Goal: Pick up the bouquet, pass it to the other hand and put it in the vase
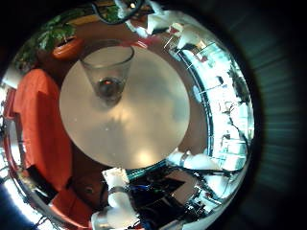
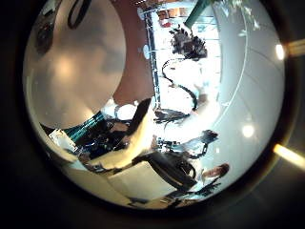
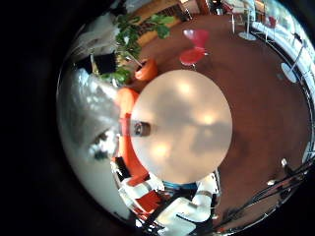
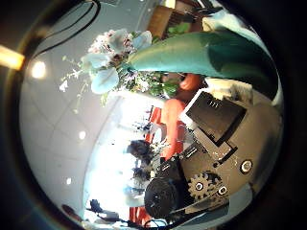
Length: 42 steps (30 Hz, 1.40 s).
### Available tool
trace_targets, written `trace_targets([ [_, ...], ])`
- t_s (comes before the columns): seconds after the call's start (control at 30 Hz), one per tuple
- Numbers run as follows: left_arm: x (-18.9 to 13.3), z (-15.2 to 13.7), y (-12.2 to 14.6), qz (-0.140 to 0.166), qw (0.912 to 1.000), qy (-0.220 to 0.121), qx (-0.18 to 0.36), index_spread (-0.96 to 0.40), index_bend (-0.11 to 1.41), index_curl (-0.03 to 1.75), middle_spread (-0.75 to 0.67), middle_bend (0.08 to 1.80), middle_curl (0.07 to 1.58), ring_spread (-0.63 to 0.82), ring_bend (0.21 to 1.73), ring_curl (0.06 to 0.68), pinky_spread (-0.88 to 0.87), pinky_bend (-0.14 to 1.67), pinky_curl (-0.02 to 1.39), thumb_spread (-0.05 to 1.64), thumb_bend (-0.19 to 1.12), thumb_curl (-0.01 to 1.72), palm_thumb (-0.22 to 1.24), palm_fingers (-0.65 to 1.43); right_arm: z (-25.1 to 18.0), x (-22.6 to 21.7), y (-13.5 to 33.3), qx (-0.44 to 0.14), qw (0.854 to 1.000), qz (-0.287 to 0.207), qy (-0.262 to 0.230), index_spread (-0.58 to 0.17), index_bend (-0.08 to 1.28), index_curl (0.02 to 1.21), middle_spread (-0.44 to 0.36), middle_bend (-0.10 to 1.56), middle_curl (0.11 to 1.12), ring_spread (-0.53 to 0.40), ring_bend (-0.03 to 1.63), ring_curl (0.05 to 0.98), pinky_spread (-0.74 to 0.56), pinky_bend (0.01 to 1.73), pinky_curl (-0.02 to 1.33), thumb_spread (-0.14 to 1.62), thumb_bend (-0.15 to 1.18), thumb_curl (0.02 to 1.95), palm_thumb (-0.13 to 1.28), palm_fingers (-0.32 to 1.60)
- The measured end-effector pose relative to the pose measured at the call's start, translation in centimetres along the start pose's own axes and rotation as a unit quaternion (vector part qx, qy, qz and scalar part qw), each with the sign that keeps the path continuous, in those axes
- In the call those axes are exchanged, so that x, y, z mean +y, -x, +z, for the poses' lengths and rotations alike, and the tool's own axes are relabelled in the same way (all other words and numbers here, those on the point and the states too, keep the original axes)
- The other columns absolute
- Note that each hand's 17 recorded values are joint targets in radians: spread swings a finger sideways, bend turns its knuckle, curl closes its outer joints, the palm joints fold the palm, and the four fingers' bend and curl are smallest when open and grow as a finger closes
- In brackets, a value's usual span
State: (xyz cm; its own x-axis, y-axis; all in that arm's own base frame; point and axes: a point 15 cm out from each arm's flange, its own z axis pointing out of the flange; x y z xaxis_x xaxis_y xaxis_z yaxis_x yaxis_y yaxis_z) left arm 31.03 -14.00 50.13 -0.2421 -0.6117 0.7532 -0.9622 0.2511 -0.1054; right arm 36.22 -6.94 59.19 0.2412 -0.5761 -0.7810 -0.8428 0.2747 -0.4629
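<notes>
A clear glass vase [image 1: 106, 72] stands upright and empty on a round table [image 1: 144, 115]. It shows close below in the left little finger side palm view and small and far below in the right little finger side palm view [image 3: 141, 128]. In the right thumb side palm view the bouquet, with pale flowers [image 4: 110, 53] and a wrapped stem [image 4: 206, 53], lies close across the palm. My right hand [image 4: 206, 134] is curled on it, high above the table. My left hand [image 1: 120, 196] is open with relaxed fingers, holds nothing, and is over the table near the vase.
Upholstered seats [image 1: 38, 115] and potted plants [image 1: 62, 38] stand round the table. The left thumb side palm view shows the table edge [image 2: 71, 72] and another hand [image 2: 186, 43] higher up.
</notes>
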Motion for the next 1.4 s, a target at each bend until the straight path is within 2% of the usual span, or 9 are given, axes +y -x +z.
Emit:
trace_targets([
  [0.1,-0.9,0.0,-2.3,0.006,0.9962,-0.028,0.083,0.15,0.11,0.28,0.29,0.29,0.39,0.41,0.66,0.228,0.43,0.31,0.33,1.05,-0.04,0.28,0.11,0.17,0.6,0.8,0.9,-0.068,0.998,-0.006,-0.010,-0.215,1.19,0.83,-0.107,1.38,0.74,-0.177,1.47,0.642,-0.18,1.38,0.66,0.88,0.06,1.04,1.11,1.15],
  [0.23,-2.1,-1.8,-3.4,0.008,0.9820,-0.086,0.168,0.16,0.13,0.26,0.31,0.30,0.39,0.43,0.69,0.231,0.44,0.33,0.34,1.03,-0.03,0.28,0.09,0.15,2.2,3.1,0.9,-0.116,0.993,0.009,-0.007,-0.213,1.19,0.83,-0.107,1.38,0.74,-0.175,1.47,0.644,-0.18,1.36,0.68,0.88,0.06,1.08,1.10,1.15],
  [0.4,-2.3,-2.0,-4.4,0.015,0.9703,-0.105,0.217,0.17,0.14,0.26,0.33,0.30,0.39,0.43,0.71,0.232,0.45,0.34,0.34,1.02,-0.03,0.29,0.08,0.14,5.2,6.3,1.7,-0.170,0.985,0.003,0.030,-0.210,1.20,0.82,-0.106,1.38,0.73,-0.174,1.47,0.645,-0.19,1.34,0.71,0.89,0.05,1.12,1.10,1.15],
  [0.57,-3.1,-3.8,-5.6,0.028,0.9542,-0.152,0.256,0.17,0.15,0.26,0.34,0.31,0.39,0.44,0.72,0.230,0.45,0.35,0.34,1.01,-0.02,0.29,0.09,0.14,9.0,9.4,3.4,-0.229,0.971,0.009,0.071,-0.207,1.20,0.81,-0.105,1.39,0.72,-0.174,1.47,0.648,-0.19,1.33,0.73,0.89,0.05,1.16,1.09,1.15],
  [0.67,-3.2,-3.8,-5.7,0.029,0.9520,-0.158,0.260,0.17,0.15,0.26,0.34,0.31,0.39,0.44,0.73,0.228,0.45,0.35,0.35,1.01,-0.02,0.29,0.10,0.13,10.6,11.3,4.6,-0.248,0.965,0.005,0.090,-0.205,1.21,0.81,-0.105,1.39,0.72,-0.175,1.47,0.650,-0.19,1.31,0.74,0.89,0.04,1.18,1.09,1.15],
  [0.83,-3.3,-3.5,-6.4,0.035,0.9471,-0.152,0.280,0.18,0.16,0.27,0.34,0.31,0.39,0.44,0.72,0.222,0.45,0.35,0.34,1.01,-0.02,0.30,0.14,0.13,12.4,13.3,5.9,-0.268,0.956,-0.004,0.121,-0.203,1.21,0.80,-0.105,1.39,0.72,-0.174,1.47,0.651,-0.19,1.30,0.77,0.88,0.03,1.21,1.09,1.16],
  [1.03,-3.2,-2.4,-7.3,0.040,0.9470,-0.121,0.295,0.18,0.18,0.29,0.33,0.35,0.39,0.44,0.70,0.206,0.45,0.32,0.34,0.99,-0.02,0.32,0.21,0.19,14.0,14.7,6.2,-0.283,0.948,0.000,0.145,-0.202,1.21,0.80,-0.104,1.39,0.71,-0.174,1.47,0.652,-0.20,1.28,0.79,0.88,0.02,1.25,1.10,1.16],
  [1.23,-2.1,-1.5,-8.9,0.047,0.9480,-0.069,0.307,0.17,0.18,0.31,0.22,0.48,0.44,0.43,0.66,0.187,0.43,0.26,0.32,0.97,-0.03,0.33,0.24,0.29,15.5,15.0,6.0,-0.277,0.949,-0.002,0.153,-0.201,1.22,0.79,-0.104,1.39,0.71,-0.174,1.47,0.652,-0.20,1.26,0.81,0.88,0.02,1.28,1.10,1.16],
  [1.4,-1.5,-0.7,-10.3,0.052,0.9492,-0.038,0.308,0.12,0.19,0.34,0.08,0.61,0.49,0.30,0.70,0.188,0.35,0.22,0.30,0.95,-0.03,0.34,0.25,0.46,16.5,15.6,5.5,-0.265,0.949,0.001,0.168,-0.201,1.22,0.79,-0.103,1.40,0.70,-0.174,1.47,0.652,-0.20,1.25,0.83,0.87,0.01,1.31,1.11,1.16],
])
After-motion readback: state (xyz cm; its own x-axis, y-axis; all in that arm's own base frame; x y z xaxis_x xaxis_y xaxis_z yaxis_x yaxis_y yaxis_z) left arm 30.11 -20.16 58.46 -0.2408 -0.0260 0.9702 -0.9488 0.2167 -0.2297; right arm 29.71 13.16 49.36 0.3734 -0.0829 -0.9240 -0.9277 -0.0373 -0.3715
